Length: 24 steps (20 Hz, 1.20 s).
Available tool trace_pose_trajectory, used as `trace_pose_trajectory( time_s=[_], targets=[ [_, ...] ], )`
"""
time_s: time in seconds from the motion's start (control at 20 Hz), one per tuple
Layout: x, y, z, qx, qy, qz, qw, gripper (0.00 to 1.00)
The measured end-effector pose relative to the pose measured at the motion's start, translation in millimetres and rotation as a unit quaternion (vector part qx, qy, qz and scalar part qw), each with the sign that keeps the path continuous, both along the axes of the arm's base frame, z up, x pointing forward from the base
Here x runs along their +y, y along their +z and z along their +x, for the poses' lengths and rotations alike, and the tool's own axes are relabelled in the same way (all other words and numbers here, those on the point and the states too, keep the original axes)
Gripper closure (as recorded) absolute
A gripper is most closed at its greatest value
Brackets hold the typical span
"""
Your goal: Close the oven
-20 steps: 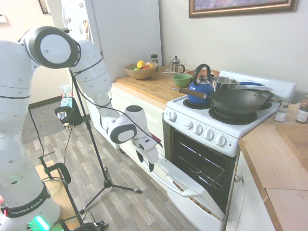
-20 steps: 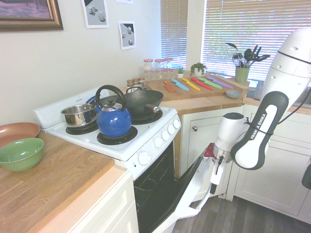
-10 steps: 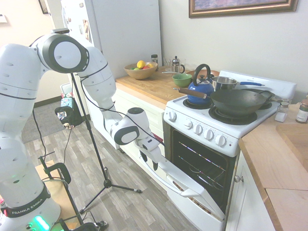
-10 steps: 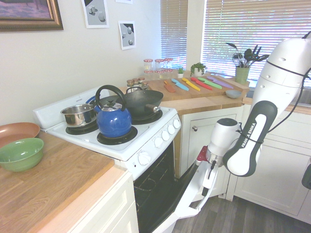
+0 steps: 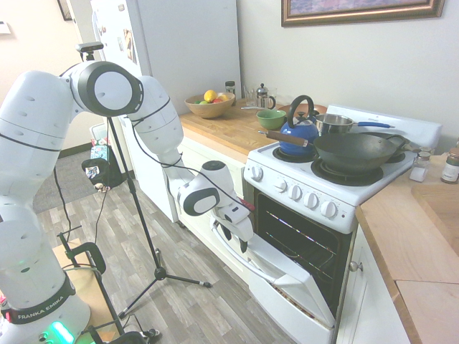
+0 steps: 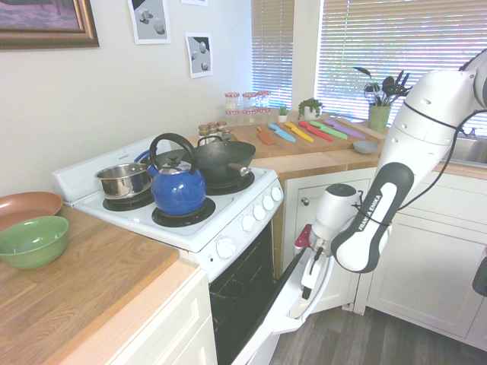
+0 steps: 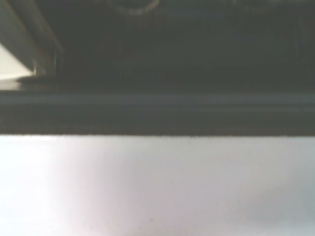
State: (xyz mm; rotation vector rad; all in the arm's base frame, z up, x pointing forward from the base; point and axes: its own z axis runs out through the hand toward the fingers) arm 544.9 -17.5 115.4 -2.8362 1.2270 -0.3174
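Between white cabinets, oven (image 5: pixel 295 233) with door (image 5: pixel 290 276) partly open, wire racks inside. Jaws (image 5: pixel 235 244) apart, down at door's top edge. On counter (image 5: pixel 215 132), wooden bowl (image 5: pixel 210 107) holding fruit; green bowl (image 6: pixel 33 242) empty.

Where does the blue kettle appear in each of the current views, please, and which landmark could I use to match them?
First exterior view: the blue kettle is right of centre, above the middle.
Second exterior view: left of centre, at mid-height.
Wrist view: not in it.
Shared landmark: the white oven door, at lower right in the first, low centre in the second, filling the wrist view's lower half.
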Motion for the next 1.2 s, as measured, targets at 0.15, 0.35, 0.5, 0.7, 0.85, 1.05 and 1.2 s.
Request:
trace_pose_trajectory(
  time_s=[0.15,0.35,0.5,0.7,0.85,1.05,1.2],
  targets=[
    [2.7,7.3,11.0,-0.004,0.004,-0.002,1.0,0.0],
    [4.7,20.2,28.3,-0.01,0.008,-0.009,1.0,0.0],
    [10.9,37.1,47.0,-0.018,0.013,-0.015,1.0,0.0],
    [17.4,60.4,64.5,-0.035,0.014,-0.02,0.999,0.0],
    [16.5,86.6,50.6,-0.034,0.012,-0.019,0.999,0.0],
    [7.9,115.0,-9.5,0.01,0.003,-0.004,1.0,0.0],
    [9.2,124.3,-63.5,0.054,0.006,0.013,0.998,0.0]
  ],
)
